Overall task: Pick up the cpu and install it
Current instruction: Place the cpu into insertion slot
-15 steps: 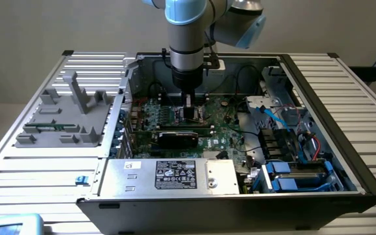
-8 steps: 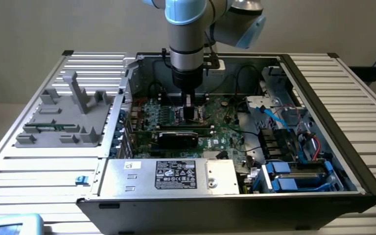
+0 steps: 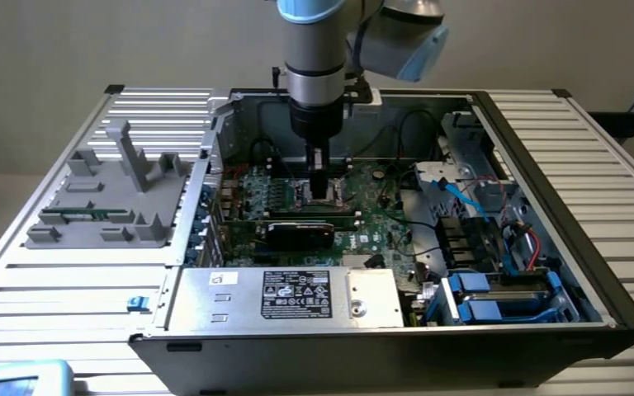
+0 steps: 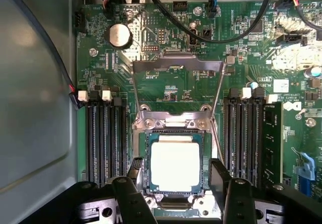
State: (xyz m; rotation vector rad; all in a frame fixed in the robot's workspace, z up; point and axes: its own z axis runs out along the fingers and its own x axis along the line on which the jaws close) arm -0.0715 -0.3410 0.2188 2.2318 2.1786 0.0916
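Claw [image 3: 320, 188]: lowered into the open computer case [image 3: 537, 165], over the circuit board [image 4: 171, 90]; spread wide, gripping nothing.
Fingers [image 4: 135, 176]: one on each side of the chip, apart from it.
Chip [image 4: 175, 167]: lies flat in the socket [image 4: 143, 156], silver top up, between the fingers.
Socket lid [image 4: 177, 65]: swung open, away from the chip.
Memory slots [image 4: 105, 133]: banks flank the socket.
Memory stick [image 4: 272, 138]: seated in one slot.
Tray [image 3: 108, 206]: grey, outside the case, at the exterior view's left.

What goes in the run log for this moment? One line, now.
cpu: lying in socket | jaws: open, flanking cpu | load plate: raised | board: motherboard
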